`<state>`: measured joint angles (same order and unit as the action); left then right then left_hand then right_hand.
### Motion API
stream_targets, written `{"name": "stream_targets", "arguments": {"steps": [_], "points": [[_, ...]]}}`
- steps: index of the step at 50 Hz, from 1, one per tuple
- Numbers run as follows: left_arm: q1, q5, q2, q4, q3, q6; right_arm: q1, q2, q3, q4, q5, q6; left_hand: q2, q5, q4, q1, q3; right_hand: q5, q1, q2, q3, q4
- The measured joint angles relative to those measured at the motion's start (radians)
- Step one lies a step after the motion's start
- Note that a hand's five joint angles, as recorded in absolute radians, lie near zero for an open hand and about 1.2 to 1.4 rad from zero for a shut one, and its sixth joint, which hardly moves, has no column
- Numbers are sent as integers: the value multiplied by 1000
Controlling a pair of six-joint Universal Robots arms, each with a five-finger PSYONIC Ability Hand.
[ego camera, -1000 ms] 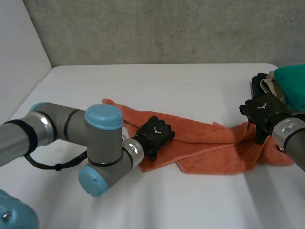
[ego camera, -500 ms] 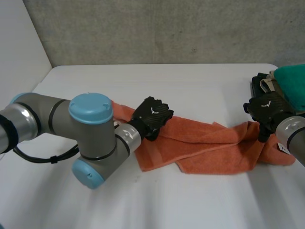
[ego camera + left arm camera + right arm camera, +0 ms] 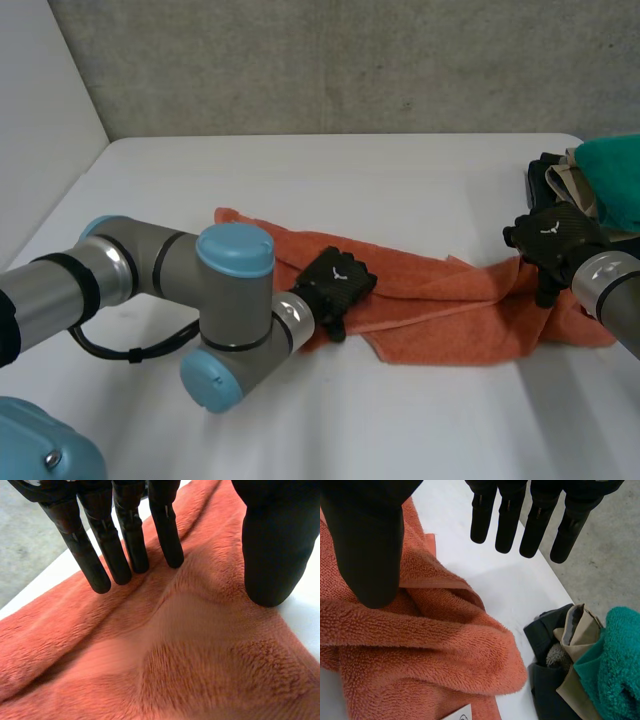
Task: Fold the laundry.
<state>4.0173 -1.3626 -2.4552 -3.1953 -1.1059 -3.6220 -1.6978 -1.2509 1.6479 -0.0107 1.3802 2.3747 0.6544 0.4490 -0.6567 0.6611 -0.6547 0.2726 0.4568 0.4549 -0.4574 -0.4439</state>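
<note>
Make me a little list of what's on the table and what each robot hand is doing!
table: white table
towel: orange towel, stretched across the table, rumpled, not folded yet
left hand: left hand open, straight fingertips on the towel's left part
right hand: right hand open, at the towel's bunched right end
other laundry: clothes pile, teal, tan and dark pieces, at the table's right edge, next to the right hand

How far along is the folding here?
Nothing looks folded yet: the orange towel lies rumpled across the table. In hand: the left hand presses straight fingers on its left part; the right hand is open at its right end. Left: folding it, plus the pile of clothes beside it.
</note>
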Motion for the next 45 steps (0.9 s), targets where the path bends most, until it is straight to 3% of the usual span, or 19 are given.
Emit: {"name": "stream_targets", "arguments": {"steps": [7, 13, 15, 20, 28, 30, 41, 45], "points": [[18, -25, -31, -36, 41, -11, 8, -1, 2, 0, -2, 0, 25, 53, -26, 20, -25, 0, 0, 0, 0, 0], [30, -29, -59, -53, 78, -69, 10, -3, 7, -2, -4, -1, 281, 304, -280, 302, -280, 0, 0, 0, 0, 0], [35, -29, -60, -59, 88, -83, 8, -4, 8, -3, -4, -1, 490, 504, -491, 486, -485, 0, 0, 0, 0, 0], [48, -40, -32, -65, 93, -99, 5, -6, 7, -4, -5, 1, 539, 526, -542, 486, -534, 0, 0, 0, 0, 0], [76, -68, 171, -64, -26, -72, 16, -20, -21, 4, -8, 14, 539, 526, -542, 486, -534, -31, -2, -3, 2, 4], [95, -68, 311, -78, -127, -60, 32, -19, -63, 36, -21, 43, 539, 526, -542, 486, -534, -113, -94, -84, 96, 93], [221, -12, 642, -60, -373, -97, 83, 129, -370, 471, -200, 46, 540, 526, -542, 486, -534, -219, -200, -202, 211, 191], [268, 9, 709, -32, -423, -99, 94, 188, -461, 533, -247, 3, 540, 526, -543, 486, -534, -225, -202, -218, 221, 201]]}}
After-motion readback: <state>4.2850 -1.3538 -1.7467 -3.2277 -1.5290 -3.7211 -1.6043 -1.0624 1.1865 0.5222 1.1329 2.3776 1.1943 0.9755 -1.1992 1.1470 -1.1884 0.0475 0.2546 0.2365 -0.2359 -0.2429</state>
